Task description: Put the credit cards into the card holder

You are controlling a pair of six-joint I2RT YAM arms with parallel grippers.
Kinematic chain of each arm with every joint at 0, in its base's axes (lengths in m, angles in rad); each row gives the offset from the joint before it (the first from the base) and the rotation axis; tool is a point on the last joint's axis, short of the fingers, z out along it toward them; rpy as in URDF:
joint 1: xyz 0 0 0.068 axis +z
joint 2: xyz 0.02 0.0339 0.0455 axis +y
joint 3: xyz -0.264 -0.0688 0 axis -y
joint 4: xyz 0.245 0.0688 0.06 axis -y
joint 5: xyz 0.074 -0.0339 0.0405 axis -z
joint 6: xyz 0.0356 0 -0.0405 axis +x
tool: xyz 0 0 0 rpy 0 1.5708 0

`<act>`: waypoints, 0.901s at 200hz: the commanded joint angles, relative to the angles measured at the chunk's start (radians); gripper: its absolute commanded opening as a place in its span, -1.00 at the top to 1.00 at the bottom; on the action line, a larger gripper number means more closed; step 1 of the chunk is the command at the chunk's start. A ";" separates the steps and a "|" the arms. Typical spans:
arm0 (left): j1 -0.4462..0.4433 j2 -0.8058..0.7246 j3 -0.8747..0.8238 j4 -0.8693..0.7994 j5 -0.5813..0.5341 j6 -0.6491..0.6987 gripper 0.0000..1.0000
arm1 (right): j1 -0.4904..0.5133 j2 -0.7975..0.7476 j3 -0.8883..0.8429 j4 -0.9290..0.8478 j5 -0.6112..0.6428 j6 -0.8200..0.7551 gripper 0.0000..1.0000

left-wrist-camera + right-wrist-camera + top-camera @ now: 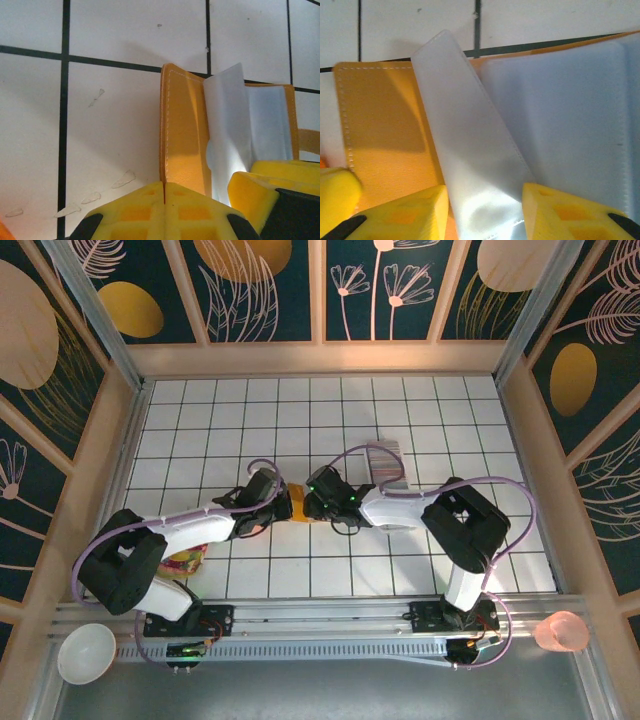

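Tan card holder (182, 135) | left tool (164, 200) pinching it | right tool (485, 210) astride sleeve (470, 150)

A: Entry one, card holder (297, 510), top view?
B: A small orange strip near the table's (480, 440) middle, between the left gripper (285, 507) and the right gripper (308, 506). The rest is covered. Open or folded: not legible there.
A: Wrist views?
B: Left wrist: the right part runs off the right edge. The lower edge sits behind the yellow fingers (135, 212), which are cut by the bottom edge. Right wrist: the clear sleeve (470, 150) leaves the bottom edge between the fingers (560, 210).
A: Entry two, cards (386, 458)?
B: The near end of the row lies under the right arm (400, 508). Single cards are too small to count.
A: Entry three?
B: A colourful object (190, 558) toward the table's near-left corner, mostly under the left arm (190, 528). Unidentified.
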 commanded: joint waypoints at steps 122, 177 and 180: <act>0.002 -0.054 -0.072 0.047 0.006 -0.048 0.38 | 0.010 0.033 -0.047 0.275 -0.129 0.139 0.14; 0.001 -0.191 -0.095 -0.004 -0.059 -0.076 0.61 | 0.008 0.055 -0.048 0.302 -0.142 0.156 0.15; 0.001 -0.197 -0.095 -0.008 -0.062 -0.076 0.62 | 0.007 0.055 -0.047 0.303 -0.142 0.156 0.16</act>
